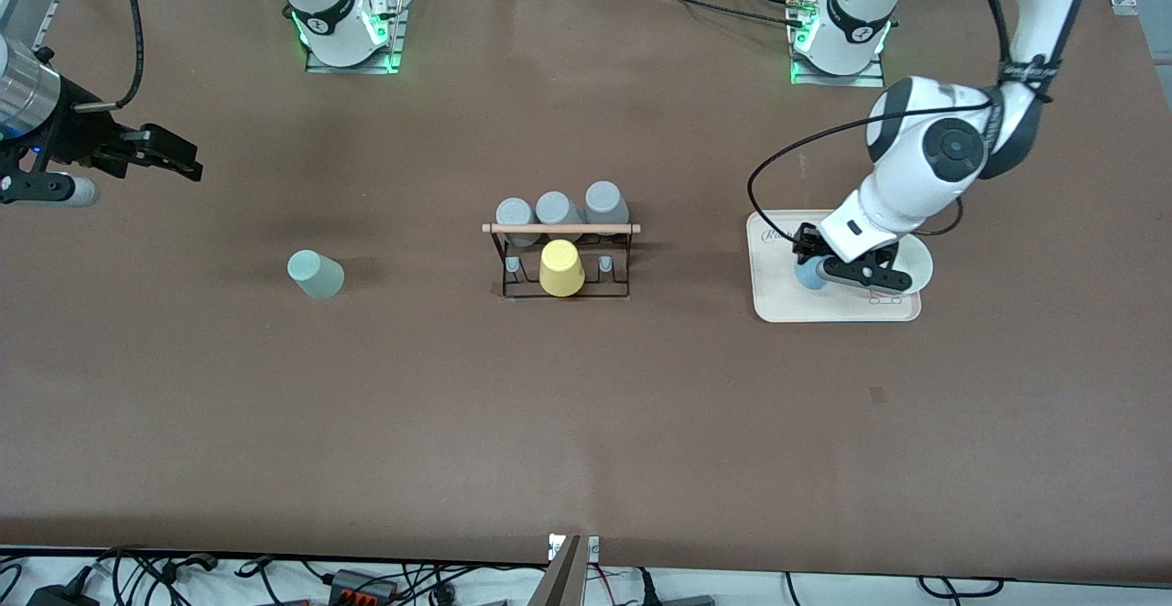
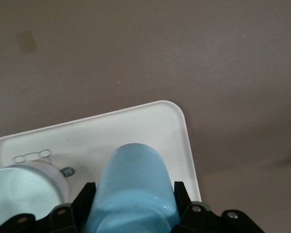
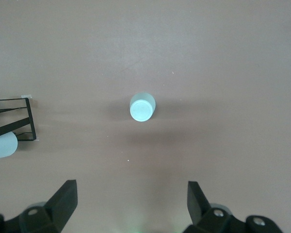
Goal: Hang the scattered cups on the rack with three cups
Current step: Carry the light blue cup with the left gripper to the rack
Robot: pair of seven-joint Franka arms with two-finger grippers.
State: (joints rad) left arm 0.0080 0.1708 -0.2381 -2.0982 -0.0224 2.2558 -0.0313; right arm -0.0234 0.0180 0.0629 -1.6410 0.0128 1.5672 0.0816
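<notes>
Beige tray [image 1: 778,299], nearest the front camera on the table [image 1: 586,423], holds a white bowl [image 1: 918,263]. One rack [image 1: 561,258] carries three grey cups [image 1: 558,210] and one yellow cup [image 1: 560,268], mouth down. One mint cup [image 1: 316,275] stands inverted toward the right arm's end. Left end effector [image 1: 847,276] grips the blue cup, whose long axis runs between its fingers. Right end effector [image 3: 131,201] waits spread wide above the mint cup.
</notes>
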